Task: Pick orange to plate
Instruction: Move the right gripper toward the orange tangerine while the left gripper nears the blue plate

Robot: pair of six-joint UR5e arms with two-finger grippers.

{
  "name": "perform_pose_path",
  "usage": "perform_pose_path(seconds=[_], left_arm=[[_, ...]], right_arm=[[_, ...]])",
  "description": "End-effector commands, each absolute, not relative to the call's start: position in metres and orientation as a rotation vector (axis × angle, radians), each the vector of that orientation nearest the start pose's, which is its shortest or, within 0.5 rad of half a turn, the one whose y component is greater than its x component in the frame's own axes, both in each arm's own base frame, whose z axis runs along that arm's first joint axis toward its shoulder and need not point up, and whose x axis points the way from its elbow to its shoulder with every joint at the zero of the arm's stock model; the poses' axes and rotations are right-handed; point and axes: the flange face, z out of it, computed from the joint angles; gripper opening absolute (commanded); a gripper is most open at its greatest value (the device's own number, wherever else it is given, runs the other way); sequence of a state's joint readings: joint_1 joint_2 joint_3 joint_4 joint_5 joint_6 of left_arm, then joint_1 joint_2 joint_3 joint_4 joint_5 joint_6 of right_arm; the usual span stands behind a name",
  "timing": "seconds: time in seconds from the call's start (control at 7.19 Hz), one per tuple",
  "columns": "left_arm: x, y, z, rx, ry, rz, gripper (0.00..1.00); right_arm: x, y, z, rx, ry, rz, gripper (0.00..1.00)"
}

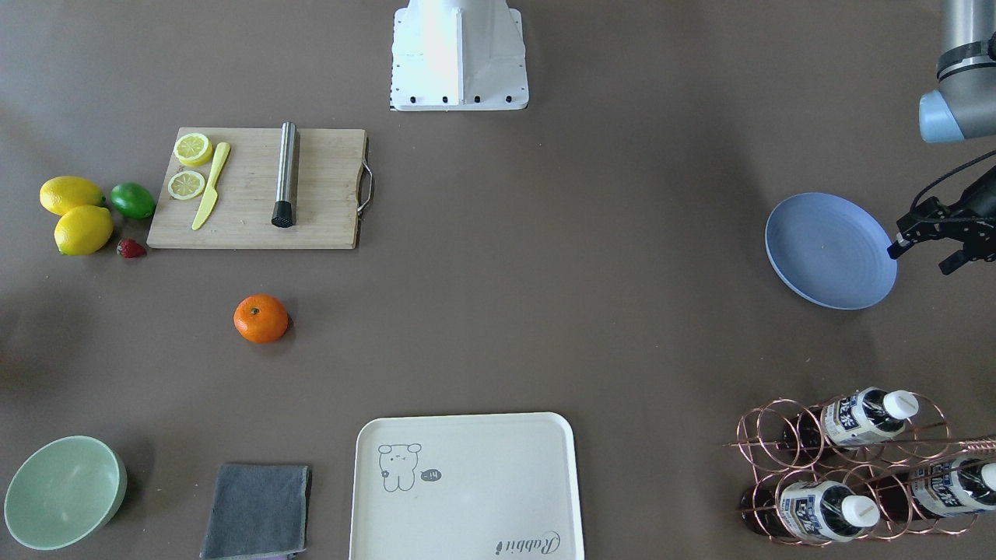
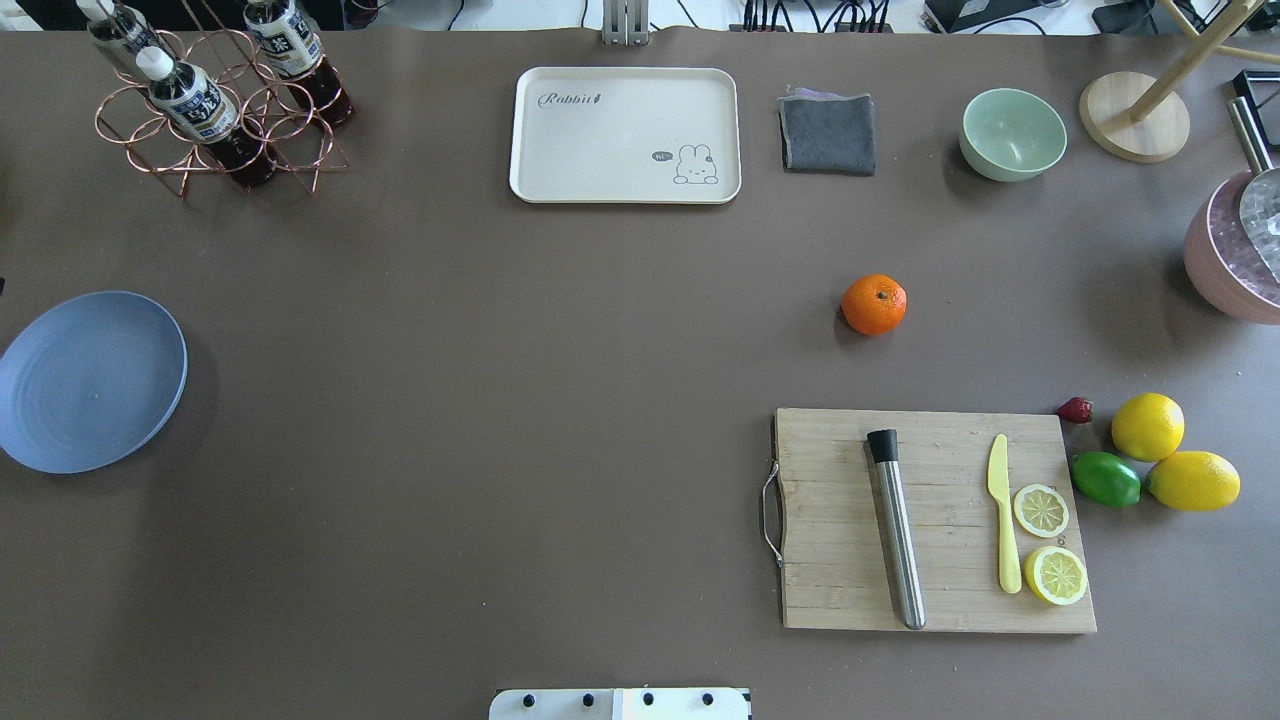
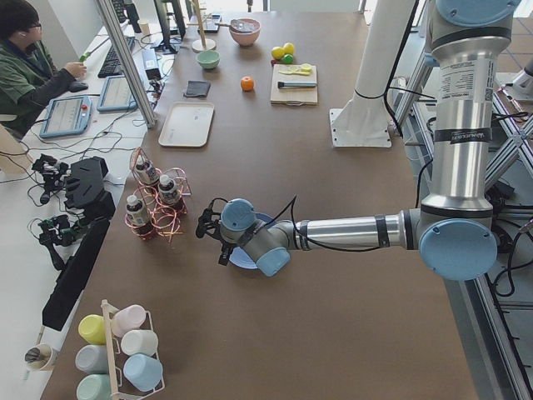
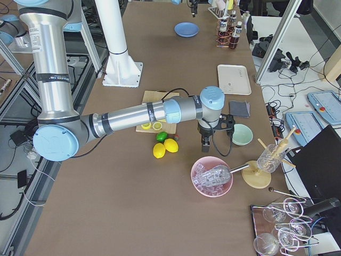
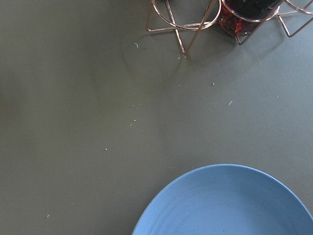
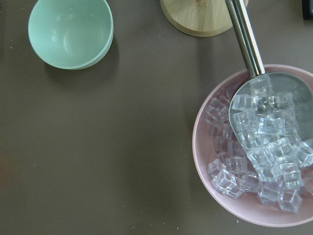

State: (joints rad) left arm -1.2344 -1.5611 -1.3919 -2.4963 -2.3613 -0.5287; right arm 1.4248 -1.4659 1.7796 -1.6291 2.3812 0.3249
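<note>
The orange point(image 1: 261, 318) lies alone on the brown table between the cutting board and the grey cloth, also seen from overhead point(image 2: 874, 304). Far from it, on the robot's left side, sits the blue-grey plate point(image 1: 830, 250) point(image 2: 90, 380), with nothing on it. My left gripper point(image 1: 920, 260) hovers just outside the plate's outer rim, open and holding nothing; its wrist view shows the plate's edge point(image 5: 230, 205). My right gripper point(image 4: 213, 140) hangs over the table between the green bowl and the pink ice bowl, away from the orange. It is open and holding nothing.
A wooden cutting board point(image 2: 935, 520) carries a steel muddler, a yellow knife and lemon slices; lemons point(image 2: 1148, 426), a lime and a strawberry lie beside it. A cream tray point(image 2: 625, 135), grey cloth point(image 2: 828, 133), green bowl point(image 2: 1012, 133), bottle rack point(image 2: 215, 110) and pink ice bowl point(image 6: 254, 152) line the table's edges.
</note>
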Motion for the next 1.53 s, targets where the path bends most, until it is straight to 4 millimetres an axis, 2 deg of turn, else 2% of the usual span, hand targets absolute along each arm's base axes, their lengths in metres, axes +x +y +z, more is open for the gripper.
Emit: perform_pose_path(seconds=[0.0, 0.14, 0.56, 0.97, 1.11, 1.25, 1.39], left_arm=[[0.136, -0.496, 0.663, 0.297, 0.931, 0.140, 0.98], [0.143, -0.493, 0.669, 0.284, 0.928, 0.148, 0.98], [0.143, -0.483, 0.683, 0.252, 0.927, 0.149, 0.98], [0.165, -0.473, 0.694, 0.215, 0.924, 0.191, 0.98], [0.166, -0.472, 0.698, 0.207, 0.921, 0.191, 0.98], [0.166, -0.471, 0.699, 0.203, 0.922, 0.191, 0.92], [0.167, -0.469, 0.698, 0.188, 0.943, 0.198, 0.52]], right_arm=[[-0.043, -0.541, 0.480, 0.041, -0.852, 0.072, 1.00], [-0.047, -0.543, 0.476, 0.043, -0.854, 0.064, 1.00], [-0.061, -0.550, 0.457, 0.049, -0.863, 0.069, 1.00], [-0.072, -0.550, 0.447, 0.051, -0.864, 0.066, 1.00], [-0.078, -0.550, 0.442, 0.052, -0.867, 0.061, 1.00], [-0.084, -0.550, 0.437, 0.045, -0.870, 0.074, 1.00], [-0.089, -0.548, 0.434, 0.043, -0.871, 0.067, 1.00]])
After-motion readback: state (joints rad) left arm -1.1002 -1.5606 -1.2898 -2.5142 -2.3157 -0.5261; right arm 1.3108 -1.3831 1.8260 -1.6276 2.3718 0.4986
